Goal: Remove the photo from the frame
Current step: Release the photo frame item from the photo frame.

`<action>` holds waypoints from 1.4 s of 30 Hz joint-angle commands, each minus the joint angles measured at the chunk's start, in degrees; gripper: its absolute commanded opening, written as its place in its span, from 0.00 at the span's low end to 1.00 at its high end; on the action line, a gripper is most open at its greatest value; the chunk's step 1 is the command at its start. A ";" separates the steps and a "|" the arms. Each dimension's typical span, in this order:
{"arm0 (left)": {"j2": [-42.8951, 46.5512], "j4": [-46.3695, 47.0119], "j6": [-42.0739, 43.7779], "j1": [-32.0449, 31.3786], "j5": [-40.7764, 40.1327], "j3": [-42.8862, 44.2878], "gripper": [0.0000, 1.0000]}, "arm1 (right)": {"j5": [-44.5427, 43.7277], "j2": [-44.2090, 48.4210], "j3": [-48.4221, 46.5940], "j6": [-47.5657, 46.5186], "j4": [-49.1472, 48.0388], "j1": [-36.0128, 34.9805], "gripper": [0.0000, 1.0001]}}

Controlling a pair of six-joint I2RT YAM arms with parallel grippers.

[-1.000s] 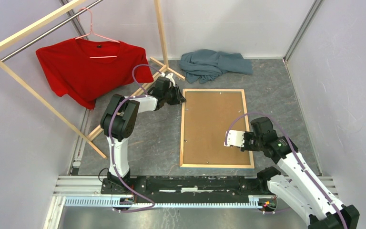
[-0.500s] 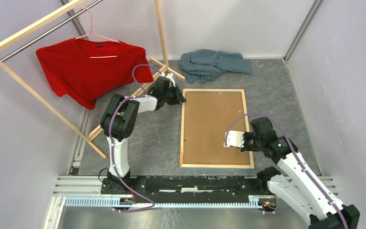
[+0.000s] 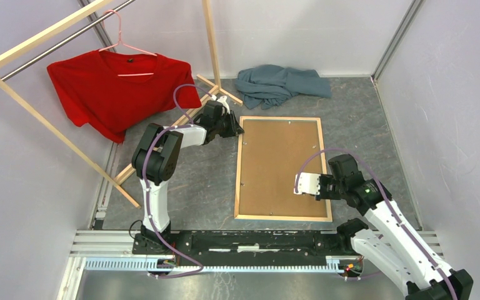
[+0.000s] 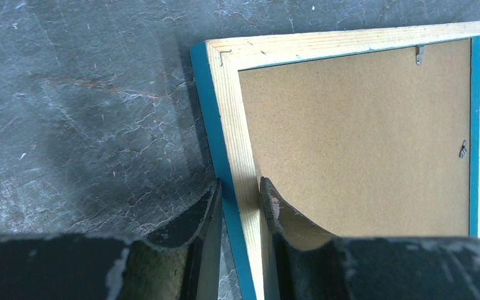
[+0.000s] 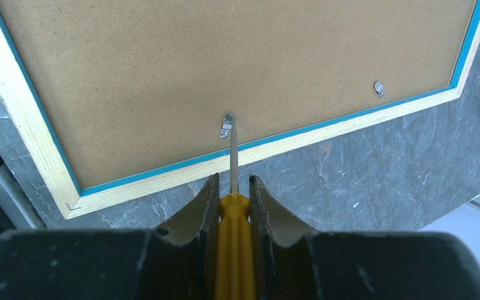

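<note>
The frame lies face down on the grey floor, its pale wood back and blue edge showing. A brown backing board fills it and hides the photo. My left gripper is shut on the frame's left rail near the far left corner, one finger outside and one on the board side. My right gripper is shut on a yellow-handled screwdriver over the frame's right rail. The screwdriver's metal tip touches a small metal clip at the board's edge.
A wooden clothes rack stands at the back left with a red T-shirt on a pink hanger. A blue-grey cloth is crumpled behind the frame. Another clip sits on the same rail. Walls close in on the left and right.
The right gripper with the screwdriver has shifted slightly toward the near edge, and the frame's near end has moved a touch to the left. The left arm has not moved.
</note>
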State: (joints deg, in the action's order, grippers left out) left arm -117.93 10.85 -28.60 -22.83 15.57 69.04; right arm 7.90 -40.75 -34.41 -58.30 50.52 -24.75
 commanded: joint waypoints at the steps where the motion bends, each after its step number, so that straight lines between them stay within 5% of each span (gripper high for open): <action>1: -3.11 -4.35 -0.67 0.43 -0.30 -0.48 0.05 | 3.03 0.64 -2.31 0.66 2.88 -0.39 0.00; 12: -3.04 -4.43 -0.76 0.50 -0.46 -0.57 0.04 | 1.05 0.92 -2.28 1.24 1.05 -0.45 0.00; 30: -3.12 -4.44 -0.80 0.50 -0.26 -0.50 0.05 | -16.46 -6.28 5.23 15.03 -35.59 -0.45 0.00; 42: -3.31 -4.43 -0.84 0.74 -0.01 -0.40 0.05 | -19.73 -12.31 8.08 17.32 -46.73 -0.51 0.00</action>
State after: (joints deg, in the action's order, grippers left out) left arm -117.99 10.87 -28.60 -22.72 15.77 69.04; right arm -10.68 -52.62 -26.92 -42.68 10.44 -24.93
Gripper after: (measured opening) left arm 0.313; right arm 0.236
